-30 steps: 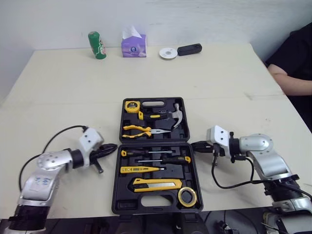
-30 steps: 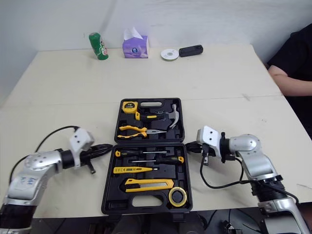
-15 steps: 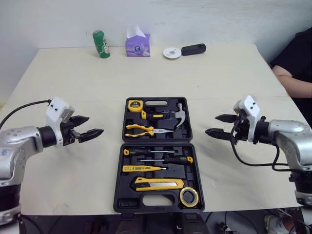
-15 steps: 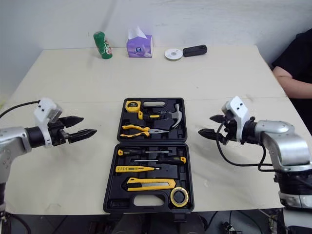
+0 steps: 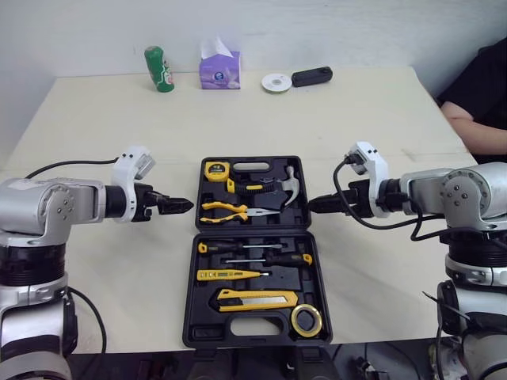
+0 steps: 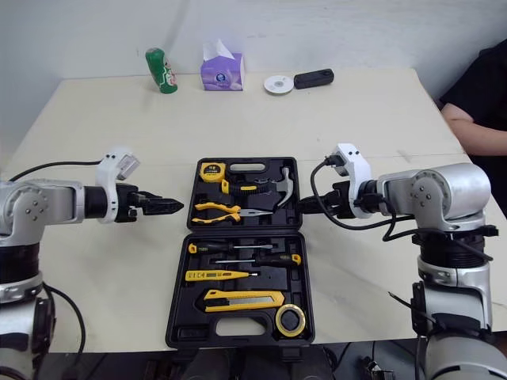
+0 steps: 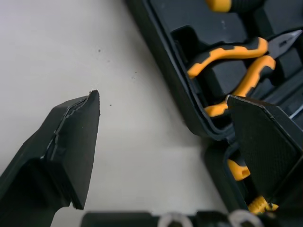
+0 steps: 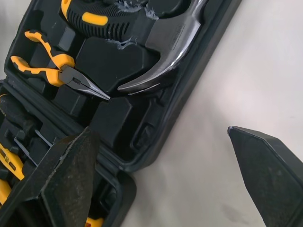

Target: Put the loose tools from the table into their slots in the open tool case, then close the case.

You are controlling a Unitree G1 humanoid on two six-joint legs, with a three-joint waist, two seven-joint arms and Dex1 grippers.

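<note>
**Two spread grippers flank the open tool case**

I have the black plastic tool case (image 5: 306, 237) lying open and flat at the near middle of the beige table (image 5: 356, 119). Its long axis runs straight away from me and the hinge crosses its middle.

The left gripper (image 5: 181, 206) reaches in slanting steeply down from the left and points right at the case's left wall, just beside the far half. In its wrist view the fingers (image 7: 71, 142) stand wide apart, one against bare table, the other against the case's rim. The right gripper (image 5: 315, 207) mirrors it from the right and points left at the case's right wall. Its fingers (image 8: 61, 175) are also spread and grip nothing. I cannot tell whether either gripper touches the case.

- **Far half:** a squarish yellow tape measure (image 5: 214, 170), a steel claw hammer (image 5: 289, 187) with its head to the right, and yellow-handled long-nose pliers (image 5: 228, 210) lying crosswise, nose to the right.
- **Near half:** two black-and-yellow screwdrivers (image 5: 253, 248), a slim yellow tester (image 5: 230, 275) and a yellow utility knife (image 5: 257, 299), all crosswise. A roll of yellow tape (image 5: 305, 319) sits at the near right corner.

Along the table's far edge stand a green can (image 5: 158, 70), a purple tissue box (image 5: 218, 71), a white disc (image 5: 276, 82) and a small black oblong device (image 5: 310, 77). A person in black (image 5: 479, 95) sits at the right.
</note>
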